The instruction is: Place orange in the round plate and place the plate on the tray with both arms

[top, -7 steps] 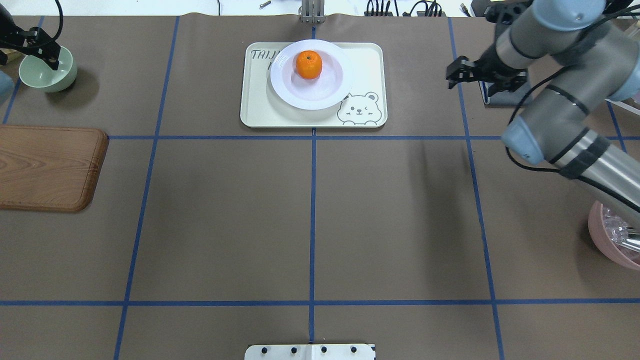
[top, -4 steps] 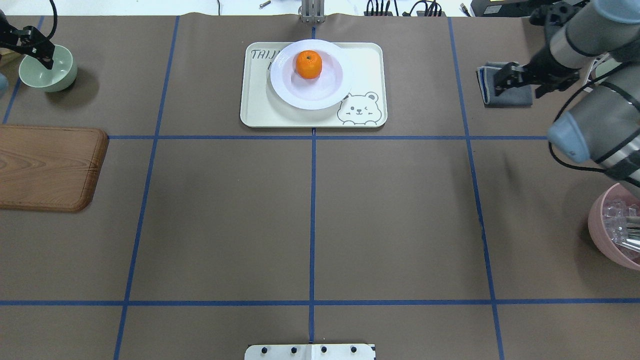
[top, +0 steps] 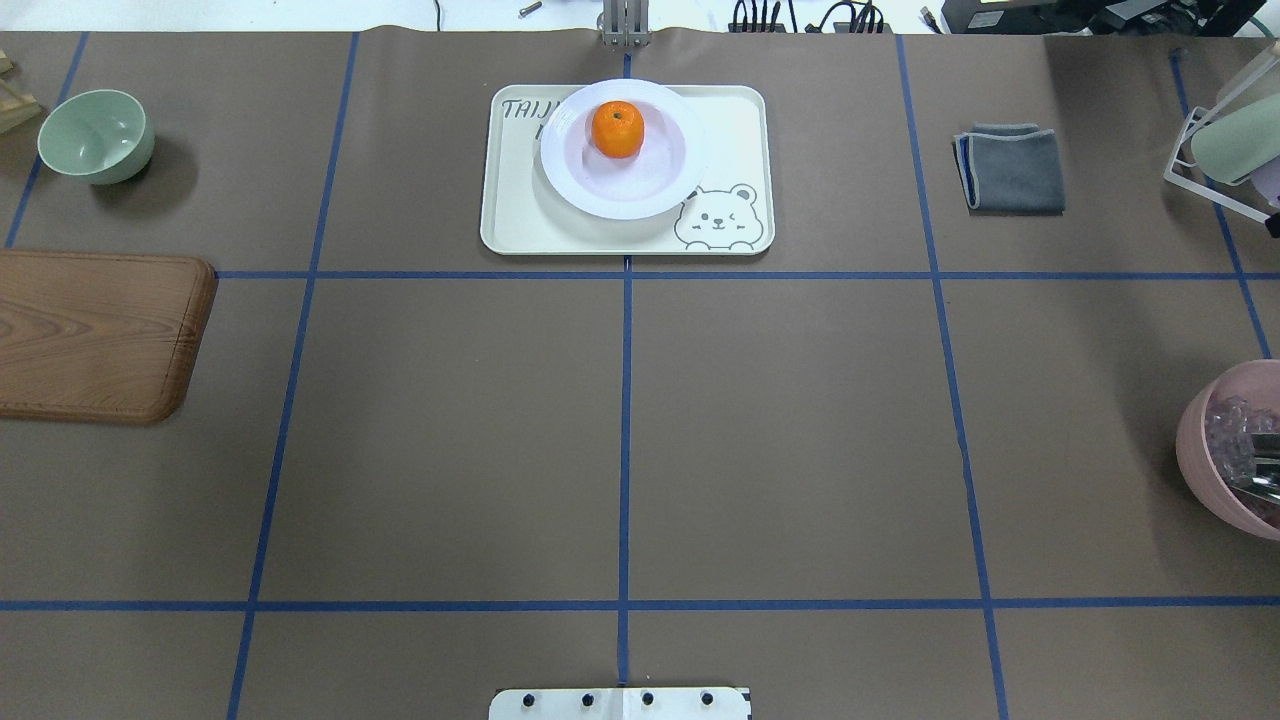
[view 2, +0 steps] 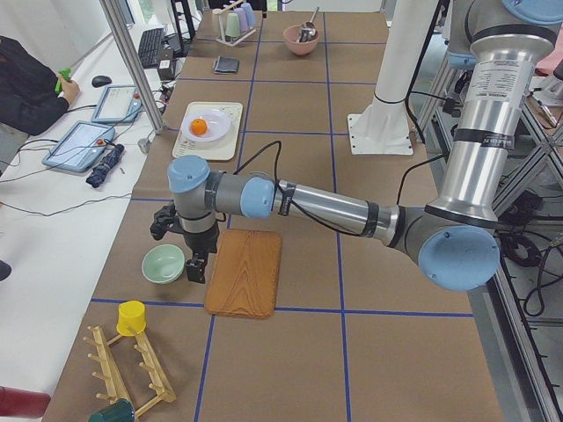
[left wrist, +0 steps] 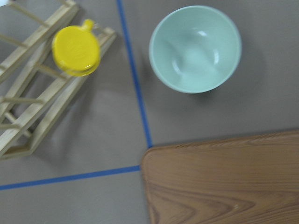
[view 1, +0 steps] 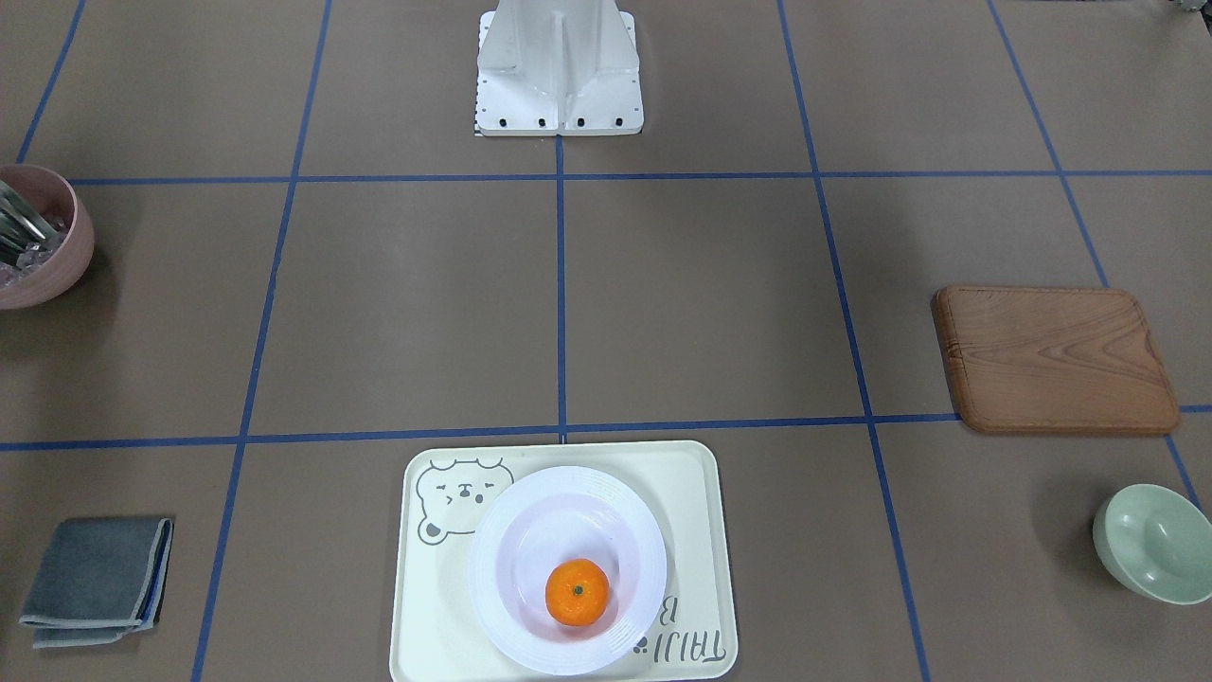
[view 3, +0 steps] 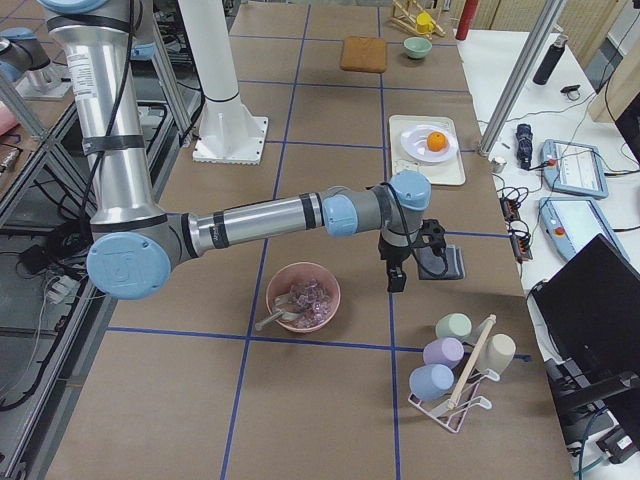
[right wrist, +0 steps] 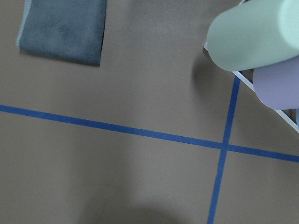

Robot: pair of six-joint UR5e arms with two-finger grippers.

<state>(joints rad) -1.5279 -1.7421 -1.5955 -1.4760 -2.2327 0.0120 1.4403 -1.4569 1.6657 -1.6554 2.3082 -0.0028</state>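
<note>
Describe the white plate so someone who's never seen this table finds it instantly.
Find the cream tray with the bear drawing on the brown table. The round plate sits on it, partly covering the lettering. Unlike the green bowl and pink bowl at the table's sides, it is glossy white, wide-rimmed, and holds an orange.

brown table (top: 450,450) with tray (top: 735,140), board (top: 90,335), cloth (top: 1010,170)
</note>
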